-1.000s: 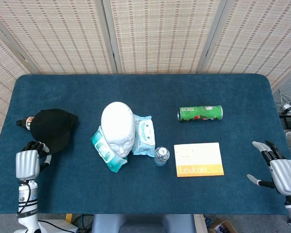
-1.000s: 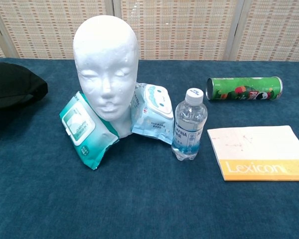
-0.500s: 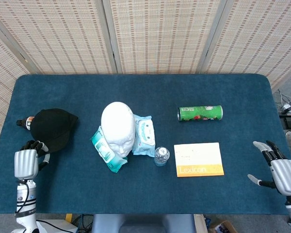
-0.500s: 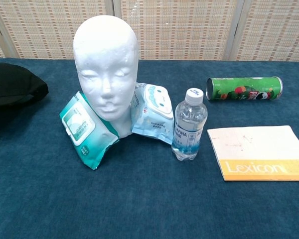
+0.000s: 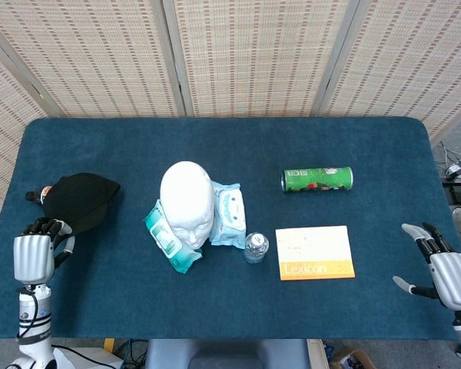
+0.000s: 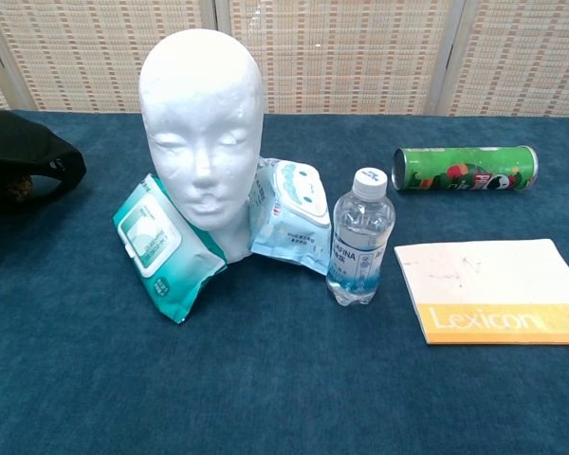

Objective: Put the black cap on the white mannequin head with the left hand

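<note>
The cap (image 5: 79,199) is gripped at its edge by the left hand (image 5: 33,251). The right hand (image 5: 448,274) is held with fingers spread, grasping nothing, well apart from the head (image 5: 187,204).

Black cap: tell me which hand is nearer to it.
Left. The left hand sits at the cap's near edge, fingers by its rim. The right hand is across the table, at the opposite edge.

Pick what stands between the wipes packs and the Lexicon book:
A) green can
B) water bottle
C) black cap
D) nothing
B: the water bottle stands upright right of the wipes packs and left of the Lexicon book; the green can lies further back.
</note>
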You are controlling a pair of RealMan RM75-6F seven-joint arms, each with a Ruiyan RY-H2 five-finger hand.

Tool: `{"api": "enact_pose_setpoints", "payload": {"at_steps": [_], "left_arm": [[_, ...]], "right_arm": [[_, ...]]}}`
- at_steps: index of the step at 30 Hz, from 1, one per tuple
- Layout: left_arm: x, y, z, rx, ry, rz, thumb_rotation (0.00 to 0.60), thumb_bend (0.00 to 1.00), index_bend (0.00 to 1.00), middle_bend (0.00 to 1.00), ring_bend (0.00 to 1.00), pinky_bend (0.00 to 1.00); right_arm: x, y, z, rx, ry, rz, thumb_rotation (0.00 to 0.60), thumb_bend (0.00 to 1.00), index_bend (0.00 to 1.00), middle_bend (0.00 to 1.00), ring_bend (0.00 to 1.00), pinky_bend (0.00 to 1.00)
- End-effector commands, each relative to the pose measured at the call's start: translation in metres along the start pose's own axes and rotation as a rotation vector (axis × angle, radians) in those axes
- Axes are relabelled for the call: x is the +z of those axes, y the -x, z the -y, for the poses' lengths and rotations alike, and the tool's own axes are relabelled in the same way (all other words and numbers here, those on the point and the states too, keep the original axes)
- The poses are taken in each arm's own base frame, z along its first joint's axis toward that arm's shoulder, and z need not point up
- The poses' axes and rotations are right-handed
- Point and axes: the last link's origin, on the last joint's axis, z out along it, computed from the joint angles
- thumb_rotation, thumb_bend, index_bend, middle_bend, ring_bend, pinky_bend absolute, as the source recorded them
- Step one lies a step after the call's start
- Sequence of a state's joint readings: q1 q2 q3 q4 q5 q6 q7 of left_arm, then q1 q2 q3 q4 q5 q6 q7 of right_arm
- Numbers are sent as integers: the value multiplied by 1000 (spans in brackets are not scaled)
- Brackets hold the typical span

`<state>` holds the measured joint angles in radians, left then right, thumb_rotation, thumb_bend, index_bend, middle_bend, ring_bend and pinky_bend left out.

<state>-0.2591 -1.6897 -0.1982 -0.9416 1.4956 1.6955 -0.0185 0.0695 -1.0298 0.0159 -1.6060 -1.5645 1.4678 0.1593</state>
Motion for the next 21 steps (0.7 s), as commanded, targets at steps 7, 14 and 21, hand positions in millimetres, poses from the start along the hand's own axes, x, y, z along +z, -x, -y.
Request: {"api": "enact_pose_setpoints", "payload": {"at_steps": [7, 14, 21], "left_arm": [[9, -18, -1, 20, 80, -113, 600, 456, 705, 642, 422, 548], [22, -36, -2, 41, 122, -187, 600, 469, 719, 662, 435, 559], [35, -53, -8, 56, 158, -249, 600, 472, 728, 672, 441, 565]], "right_arm": [[0, 0, 0, -1, 0, 0, 600, 0, 129, 187, 79, 337], [-1, 0, 1, -1, -2, -2, 600, 0, 129, 188, 79, 337], [-1, -1, 1, 2, -2, -3, 600, 0, 129, 188, 79, 337]]}}
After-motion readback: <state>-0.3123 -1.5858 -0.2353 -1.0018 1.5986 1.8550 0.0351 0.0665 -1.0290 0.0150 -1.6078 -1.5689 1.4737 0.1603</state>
